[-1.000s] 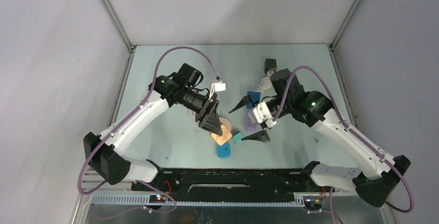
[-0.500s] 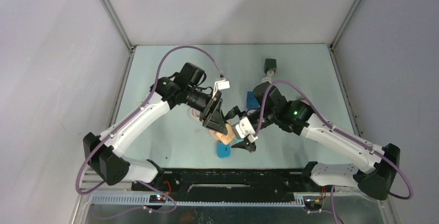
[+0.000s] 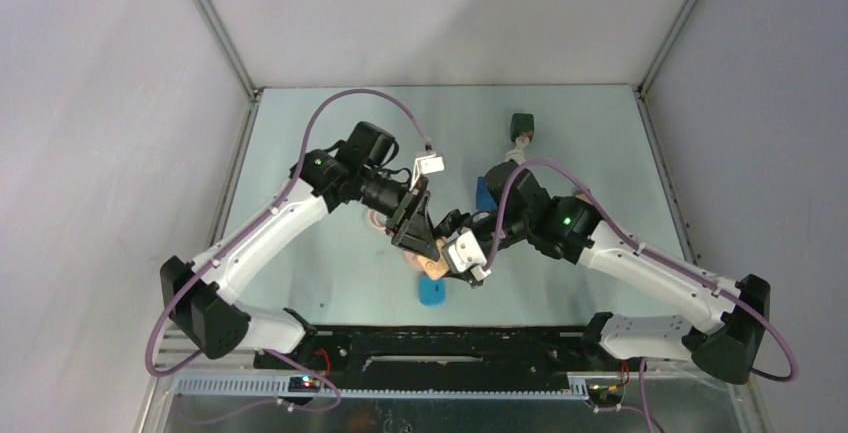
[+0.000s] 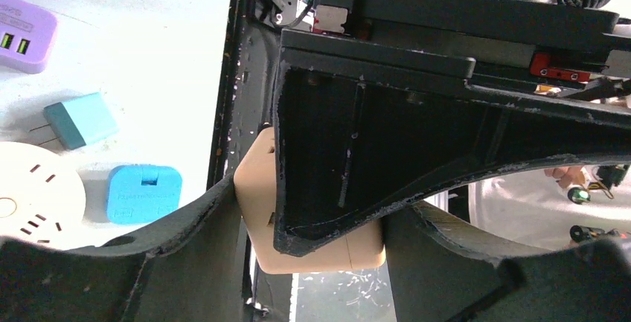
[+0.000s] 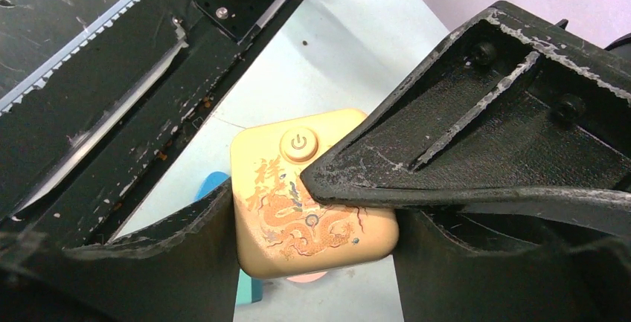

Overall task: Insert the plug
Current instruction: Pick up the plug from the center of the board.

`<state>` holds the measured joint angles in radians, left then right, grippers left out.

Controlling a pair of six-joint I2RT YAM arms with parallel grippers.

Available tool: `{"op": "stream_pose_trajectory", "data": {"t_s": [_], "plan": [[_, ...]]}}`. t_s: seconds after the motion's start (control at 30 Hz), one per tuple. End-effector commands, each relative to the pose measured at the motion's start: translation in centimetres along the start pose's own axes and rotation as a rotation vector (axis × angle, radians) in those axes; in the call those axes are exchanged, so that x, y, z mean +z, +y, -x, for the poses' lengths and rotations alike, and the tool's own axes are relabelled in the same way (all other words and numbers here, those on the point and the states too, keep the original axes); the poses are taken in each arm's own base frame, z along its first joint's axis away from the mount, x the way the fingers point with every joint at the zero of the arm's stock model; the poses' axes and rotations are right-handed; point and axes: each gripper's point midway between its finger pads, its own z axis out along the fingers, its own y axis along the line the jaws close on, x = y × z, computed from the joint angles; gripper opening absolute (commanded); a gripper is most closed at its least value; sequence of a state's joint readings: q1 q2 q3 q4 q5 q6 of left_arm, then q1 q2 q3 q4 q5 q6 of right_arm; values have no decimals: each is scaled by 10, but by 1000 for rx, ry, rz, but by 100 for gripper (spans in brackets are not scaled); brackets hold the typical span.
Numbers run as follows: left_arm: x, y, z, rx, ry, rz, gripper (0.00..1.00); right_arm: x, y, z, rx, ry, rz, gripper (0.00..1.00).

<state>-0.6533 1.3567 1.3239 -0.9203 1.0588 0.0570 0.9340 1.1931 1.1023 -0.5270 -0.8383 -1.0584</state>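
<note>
The peach plug cube (image 5: 312,225) hangs above the bench (image 5: 350,47) near its front edge, caught between both arms. The left hand (image 4: 257,203) is clamped across its plain flanks, and the right hand (image 5: 264,188) appears pressed against two opposite sides. It looks like hard, glossy plastic: light and stiff, but probably slippery. The flat sides offer the best hold, clear of the power button (image 5: 298,143). Its prongs are hidden.

arms (image 3: 262,236): white, black joints | cables (image 3: 345,96): purple | right pincer (image 5: 264,188): scuffed black
</note>
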Motion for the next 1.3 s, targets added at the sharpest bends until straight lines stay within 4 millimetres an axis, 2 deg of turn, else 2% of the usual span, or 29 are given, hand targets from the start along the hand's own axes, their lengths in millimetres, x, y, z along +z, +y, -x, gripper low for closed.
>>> {"op": "stream_pose_trajectory", "data": {"t_s": [0.0, 0.1, 0.13, 0.17, 0.3, 0.37, 0.47, 0.53, 0.7, 0.8, 0.9, 1.0, 1.1, 1.27], "plan": [[-5, -3, 10, 95, -46, 46, 45, -1, -6, -5, 18, 45, -34, 0], [-13, 15, 22, 131, -87, 187, 67, -2, -15, -11, 61, 72, -83, 0], [-19, 27, 29, 142, -114, 271, 87, -3, -19, -14, 101, 87, -108, 0], [-25, 35, 36, 151, -151, 340, 98, -4, -22, -18, 131, 103, -131, 0], [-62, 51, 68, 223, -360, 580, 100, -17, -39, -37, 288, 150, -242, 0], [-85, 48, 82, 277, -487, 680, 100, -27, -49, -50, 366, 187, -318, 0], [-113, 55, 83, 274, -610, 829, 100, -46, -57, -69, 453, 237, -401, 0], [-128, 62, 75, 223, -660, 913, 100, -58, -61, -82, 511, 272, -457, 0], [-152, 73, 65, 153, -793, 1031, 100, -90, -67, -121, 686, 398, -643, 0], [-153, 76, 62, 129, -834, 1026, 100, -101, -70, -130, 793, 384, -711, 0], [-140, 85, 60, 75, -799, 995, 100, -104, -69, -136, 853, 348, -717, 0], [-123, 96, 57, -11, -742, 950, 100, -96, -60, -138, 815, 328, -659, 0], [-101, 106, 59, -92, -721, 869, 100, -90, -47, -149, 778, 318, -627, 0], [-69, 124, 61, -205, -689, 756, 100, -91, -34, -171, 765, 298, -635, 0]]}}
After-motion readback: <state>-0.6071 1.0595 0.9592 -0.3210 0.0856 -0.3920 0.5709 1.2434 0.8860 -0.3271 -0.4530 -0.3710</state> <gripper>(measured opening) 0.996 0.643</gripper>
